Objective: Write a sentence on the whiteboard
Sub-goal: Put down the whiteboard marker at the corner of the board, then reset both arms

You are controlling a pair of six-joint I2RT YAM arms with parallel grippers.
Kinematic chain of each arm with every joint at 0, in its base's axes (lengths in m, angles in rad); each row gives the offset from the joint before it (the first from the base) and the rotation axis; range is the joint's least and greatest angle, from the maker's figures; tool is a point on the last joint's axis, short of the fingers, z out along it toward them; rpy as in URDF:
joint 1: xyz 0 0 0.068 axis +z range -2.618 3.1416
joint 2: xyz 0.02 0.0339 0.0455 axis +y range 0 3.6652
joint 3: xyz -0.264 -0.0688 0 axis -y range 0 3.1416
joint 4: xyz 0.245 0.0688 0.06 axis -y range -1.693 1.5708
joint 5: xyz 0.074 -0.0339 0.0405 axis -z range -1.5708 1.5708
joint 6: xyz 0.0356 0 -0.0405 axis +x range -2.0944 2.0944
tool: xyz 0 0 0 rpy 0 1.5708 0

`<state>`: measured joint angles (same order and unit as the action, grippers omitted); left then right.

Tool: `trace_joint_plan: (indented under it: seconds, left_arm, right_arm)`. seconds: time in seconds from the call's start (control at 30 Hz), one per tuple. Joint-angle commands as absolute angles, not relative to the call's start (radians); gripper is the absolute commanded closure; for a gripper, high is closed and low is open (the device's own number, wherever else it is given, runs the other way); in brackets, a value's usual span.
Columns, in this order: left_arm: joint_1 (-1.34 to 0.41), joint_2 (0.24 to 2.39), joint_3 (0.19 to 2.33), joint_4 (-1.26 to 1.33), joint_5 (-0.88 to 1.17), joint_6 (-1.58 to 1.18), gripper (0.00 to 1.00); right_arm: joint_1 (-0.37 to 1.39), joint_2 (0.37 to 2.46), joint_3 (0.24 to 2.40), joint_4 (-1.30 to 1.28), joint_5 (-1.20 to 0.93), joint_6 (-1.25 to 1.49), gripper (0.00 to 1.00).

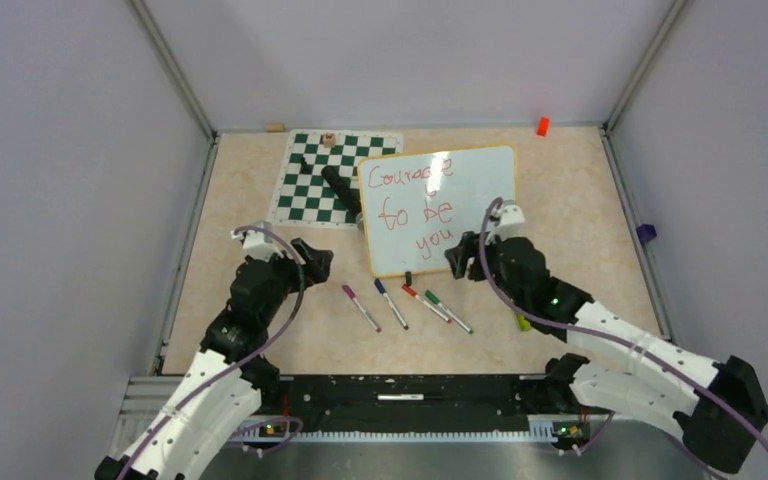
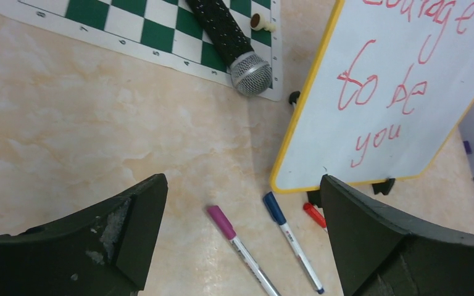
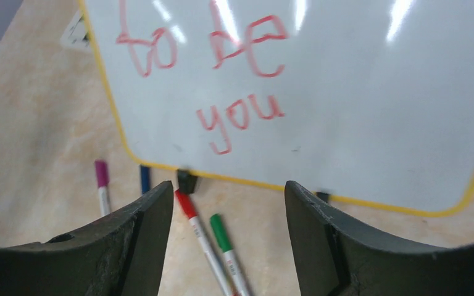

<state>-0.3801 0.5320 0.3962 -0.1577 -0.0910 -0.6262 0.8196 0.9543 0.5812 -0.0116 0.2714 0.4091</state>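
The whiteboard (image 1: 480, 235) with its yellow rim lies on the table, right of centre. The sentence (image 1: 415, 205) "Courage to be you" is on it in red, in three slanted lines. My left gripper (image 1: 320, 262) is open and empty, left of the board's near corner. My right gripper (image 1: 460, 255) is open and empty over the board's near edge. The left wrist view shows the gripper (image 2: 242, 185), board (image 2: 321, 142) and words (image 2: 382, 92). The right wrist view shows the gripper (image 3: 228, 188), board (image 3: 376, 123) and words (image 3: 234, 80).
Purple (image 1: 360, 307), blue (image 1: 391, 303), red (image 1: 425, 302) and green (image 1: 448, 311) markers lie capped just in front of the board. A green-and-white chess mat (image 1: 305, 195) with a black microphone (image 1: 340, 188) lies behind left. A small orange block (image 1: 542, 126) sits at the back wall.
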Motion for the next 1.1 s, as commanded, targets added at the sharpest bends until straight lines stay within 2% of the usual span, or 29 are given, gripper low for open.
trace_joint_plan:
  seconds: [0.0,0.17,0.27,0.4,0.5,0.6,0.73,0.87,0.93,1.03,1.07]
  left_arm:
    - [-0.378,0.525,0.365,-0.076,-0.202,-0.508,0.01]
    - [-0.377,0.499,0.268,0.112,-0.295,-0.349,0.01]
    - [-0.377,0.536,0.172,0.339,-0.432,-0.245,0.01]
    - [-0.364,0.678,0.160,0.520,-0.588,-0.164,0.01]
    - [-0.346,0.825,0.132,0.779,-0.658,-0.071,0.01]
    - [-0.297,0.985,0.142,0.922,-0.661,-0.068,0.01]
    - [-0.222,1.206,0.094,1.222,-0.661,-0.053,0.01]
    - [-0.193,1.316,0.142,1.264,-0.636,0.026,0.01]
    - [-0.144,1.385,0.155,1.290,-0.582,-0.010,0.01]
    - [-0.095,1.455,0.165,1.346,-0.468,-0.021,0.03]
    - [-0.085,1.460,0.177,1.307,-0.399,-0.023,0.05]
  right_arm:
    - [0.660,0.816,0.508,-0.040,0.360,0.452,0.36]
    - [0.563,0.706,0.444,-0.048,0.659,0.449,0.36]
    - [0.498,0.653,0.360,0.085,0.770,0.350,0.37]
    - [0.365,0.652,0.251,0.286,0.726,0.239,0.36]
    - [0.239,0.720,0.177,0.474,0.583,0.220,0.33]
    - [0.217,0.836,0.102,0.738,0.453,0.091,0.31]
    - [0.205,1.104,0.067,1.065,0.517,0.025,0.29]
    - [0.159,1.279,0.102,1.236,0.449,-0.023,0.26]
    - [0.078,1.354,0.139,1.209,0.300,0.037,0.27]
    - [0.060,1.467,0.158,1.282,0.265,0.031,0.27]
    - [0.059,1.443,0.179,1.199,0.251,0.038,0.26]
